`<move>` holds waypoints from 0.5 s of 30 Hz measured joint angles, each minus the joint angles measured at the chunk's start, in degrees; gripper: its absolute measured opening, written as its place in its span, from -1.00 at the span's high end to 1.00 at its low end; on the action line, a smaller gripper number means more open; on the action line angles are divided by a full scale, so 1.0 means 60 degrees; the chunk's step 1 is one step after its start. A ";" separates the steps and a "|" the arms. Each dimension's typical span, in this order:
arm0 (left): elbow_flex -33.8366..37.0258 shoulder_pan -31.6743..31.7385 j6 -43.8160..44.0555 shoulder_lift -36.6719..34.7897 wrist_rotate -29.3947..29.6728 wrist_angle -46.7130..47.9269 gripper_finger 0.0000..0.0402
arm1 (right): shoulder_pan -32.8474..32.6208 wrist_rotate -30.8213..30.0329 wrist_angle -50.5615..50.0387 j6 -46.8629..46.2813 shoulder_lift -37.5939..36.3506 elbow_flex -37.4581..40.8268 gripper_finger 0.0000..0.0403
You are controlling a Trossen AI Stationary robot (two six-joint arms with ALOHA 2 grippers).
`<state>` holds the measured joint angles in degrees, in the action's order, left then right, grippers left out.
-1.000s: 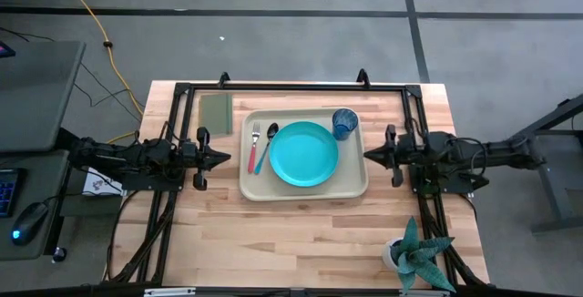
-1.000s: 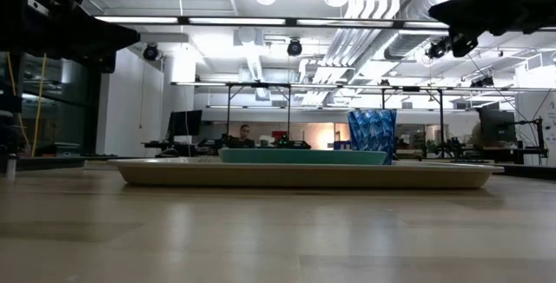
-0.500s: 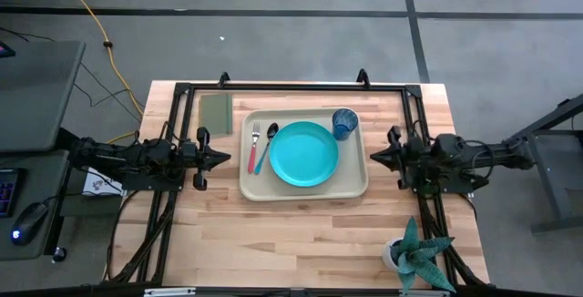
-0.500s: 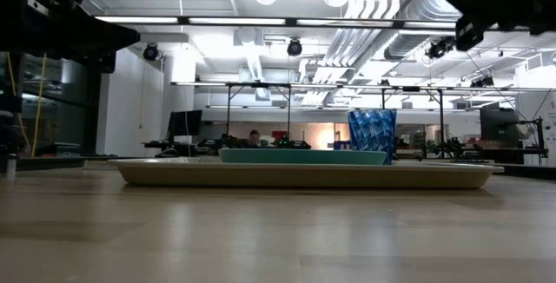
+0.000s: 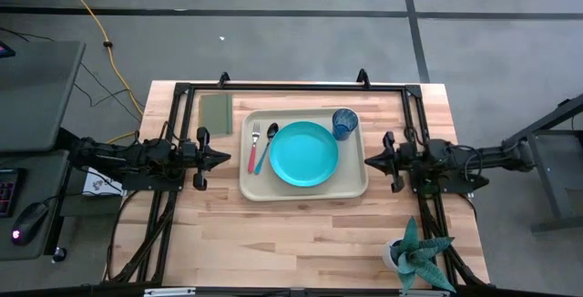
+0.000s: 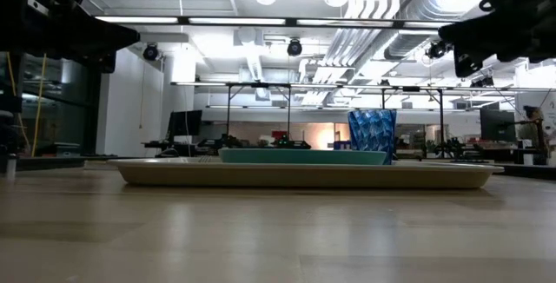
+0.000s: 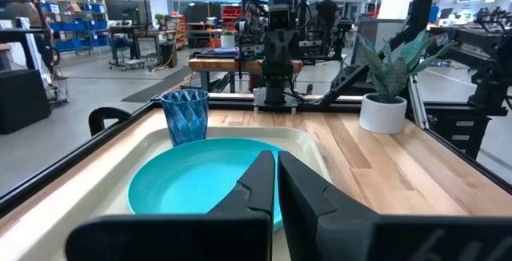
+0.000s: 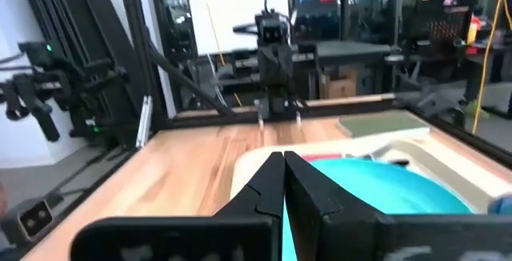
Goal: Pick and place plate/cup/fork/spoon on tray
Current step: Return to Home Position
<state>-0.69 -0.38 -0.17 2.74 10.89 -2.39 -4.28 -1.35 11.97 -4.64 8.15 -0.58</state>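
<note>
The left tool (image 5: 221, 158) hangs just beside the left edge of the beige tray (image 5: 355, 189), its fingers pressed narrow together and empty. The right tool (image 5: 368, 159) faces it from just off the tray's right edge, likewise pinched narrow and empty. The tray lies on the wooden worktop (image 5: 301, 233). It bears the teal plate (image 5: 303, 154) at its middle and the blue cup (image 5: 344, 122) in its upper right corner in the high view. The pink-handled fork (image 5: 253, 148) and blue-handled spoon (image 5: 267, 148) lie side by side left of the plate.

A robotics lab or workshop is indicated: exposed ceiling ducts (image 6: 382, 9), a monitor (image 6: 184, 123), shelved blue bins (image 7: 78, 30) and a concrete floor (image 5: 291, 46) are noted.
</note>
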 joint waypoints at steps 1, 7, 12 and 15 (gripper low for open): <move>0.0000 0.0000 -0.0003 0.0000 0.0001 0.0001 1.00 | 0.0083 0.0088 -0.0226 -0.0026 -0.0093 0.0001 1.00; 0.0000 0.0000 -0.0002 0.0000 0.0001 0.0002 1.00 | 0.0359 0.0302 -0.1445 -0.0223 -0.0722 0.0004 1.00; 0.0000 0.0000 -0.0003 0.0000 0.0001 0.0000 1.00 | 0.0405 0.0052 -0.1854 -0.0666 -0.0844 0.0000 1.00; 0.0000 0.0000 -0.0003 0.0000 0.0001 0.0000 1.00 | 0.0405 0.0059 -0.1855 -0.1171 -0.0848 -0.0004 1.00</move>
<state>-0.69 -0.38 -0.18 2.74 10.90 -2.39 -1.85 -1.00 0.84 -11.67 3.06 -0.60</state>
